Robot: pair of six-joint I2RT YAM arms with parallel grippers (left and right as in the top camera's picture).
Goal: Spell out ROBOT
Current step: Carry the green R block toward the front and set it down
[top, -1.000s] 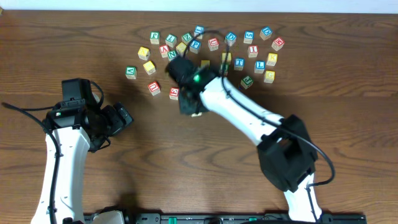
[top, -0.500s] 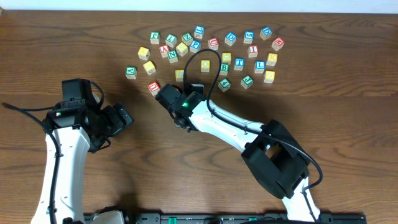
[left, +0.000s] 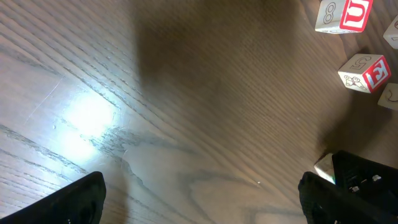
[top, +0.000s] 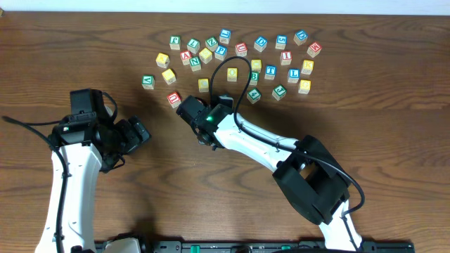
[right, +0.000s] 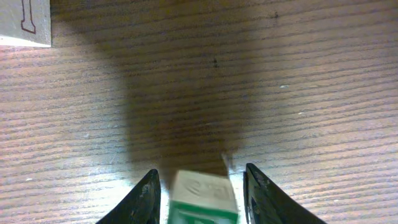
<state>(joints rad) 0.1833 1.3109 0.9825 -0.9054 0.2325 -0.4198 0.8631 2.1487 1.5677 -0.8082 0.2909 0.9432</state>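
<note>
Overhead, the right arm [top: 253, 140] covered its own fingers, just near of the cluster [top: 239, 56] of letter cubes on the table's [top: 394, 105] far side, so what lay beneath was hidden. Right wrist view had it: the green cube [right: 202, 198] sat on the wood inside the right gripper [right: 200, 177], a thin gap either side, jaws apart and not clamping. Its letter was cut off at the bottom edge. A red-marked cube [right: 25, 22] was clipped at top left. Well to the left, the left gripper [left: 202, 196] hung spread wide; two red-lettered cubes [left: 364, 71] showed at that view's far right.
</note>
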